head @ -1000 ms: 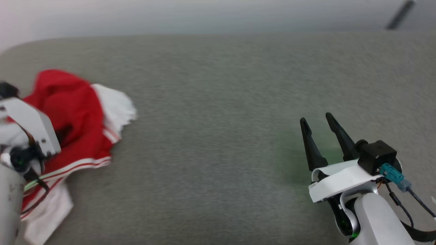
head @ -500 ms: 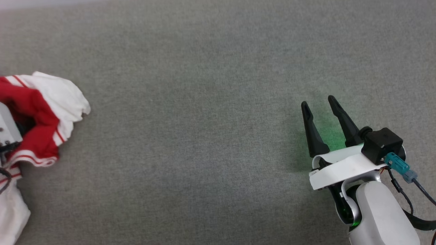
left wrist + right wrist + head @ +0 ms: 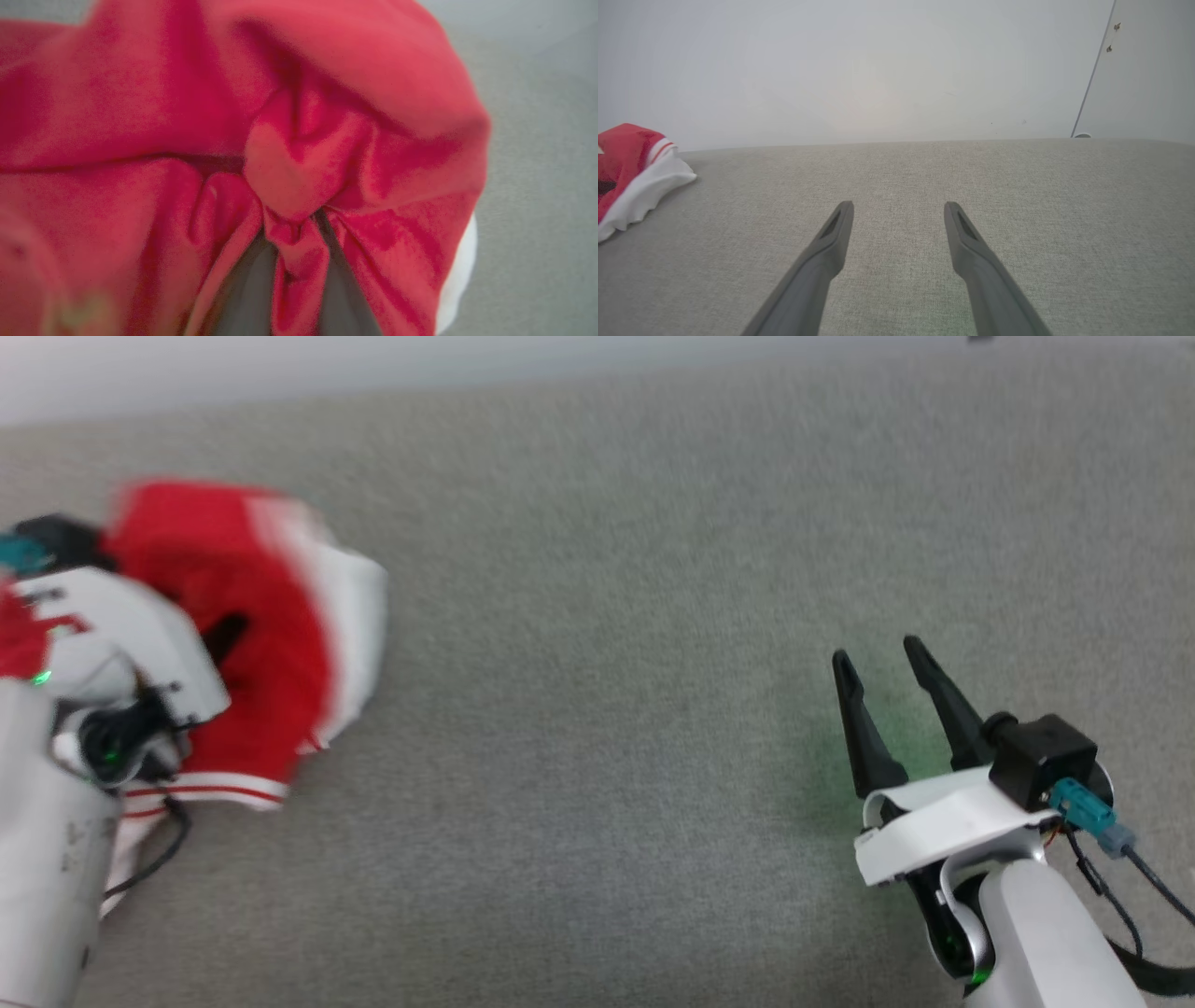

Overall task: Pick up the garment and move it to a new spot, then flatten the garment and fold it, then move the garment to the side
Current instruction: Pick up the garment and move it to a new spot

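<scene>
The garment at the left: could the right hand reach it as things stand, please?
Probably yes: the right hand is open and bare grey surface lies between it and the garment, though that sits well across, bunched in the left hand.

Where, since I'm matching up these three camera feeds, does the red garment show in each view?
Head view: the garment sits at the left, mid-height, blurred.
Left wrist view: it stretches from the left edge across most of the picture, with cloth pinched in the left claw at bottom centre.
Right wrist view: a small heap at the far left edge, mid-height.
Shared landmark: the grey fabric surface, lying to the garment's right in all three.
</scene>
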{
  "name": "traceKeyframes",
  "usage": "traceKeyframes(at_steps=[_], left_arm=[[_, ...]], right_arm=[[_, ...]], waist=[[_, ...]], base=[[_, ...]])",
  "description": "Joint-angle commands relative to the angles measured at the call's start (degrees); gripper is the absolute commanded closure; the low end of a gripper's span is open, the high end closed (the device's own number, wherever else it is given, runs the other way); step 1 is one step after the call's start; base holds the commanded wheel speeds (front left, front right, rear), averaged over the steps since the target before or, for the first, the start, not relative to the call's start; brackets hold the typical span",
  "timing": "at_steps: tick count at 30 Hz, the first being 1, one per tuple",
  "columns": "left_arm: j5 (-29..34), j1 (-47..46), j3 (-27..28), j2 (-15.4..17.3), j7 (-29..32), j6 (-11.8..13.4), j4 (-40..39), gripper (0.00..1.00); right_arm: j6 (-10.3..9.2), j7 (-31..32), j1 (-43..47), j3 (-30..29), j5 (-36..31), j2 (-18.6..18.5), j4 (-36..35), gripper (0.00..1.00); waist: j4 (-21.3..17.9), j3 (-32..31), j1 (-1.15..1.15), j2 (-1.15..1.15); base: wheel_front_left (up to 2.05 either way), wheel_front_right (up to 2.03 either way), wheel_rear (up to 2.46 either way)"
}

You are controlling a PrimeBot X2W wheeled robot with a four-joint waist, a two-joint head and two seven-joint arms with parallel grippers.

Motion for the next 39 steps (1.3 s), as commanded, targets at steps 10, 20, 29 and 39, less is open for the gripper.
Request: traceKeyframes(at_steps=[10,20,29,39], left_arm=[[-5.6,-2.6,-6.7,-4.1,3.9,0.1,-17.4,1.00],[-8.1,-9.7,-13.9,-17.4,10.7,0.5,-24.2,1.00],[-0.3,-15.1,-21.0,-17.4,6.3,0.1,-6.1,1.00],[5.0,-16.3,-36.2,-11.6,8.8,0.1,3.1,1.00]], right_arm=[[-0.01,-0.1,3.2,-1.3,1.3,0.7,-0.3,0.00],[-0.01,-0.1,4.1,-2.9,5.8,1.1,-1.6,0.00],[-0.01,-0.1,2.7,-2.4,10.4,1.1,-2.0,0.00],[-0.01,-0.1,3.7,-2.2,12.9,1.2,-2.4,0.00]], waist=[[-1.0,-7.4,0.00,0.00],[-10.7,-3.7,0.00,0.00],[-19.8,-0.6,0.00,0.00],[-22.9,1.2,0.00,0.00]], base=[[0.00,0.00,0.00],[0.00,0.00,0.00],[0.00,0.00,0.00],[0.00,0.00,0.00]])
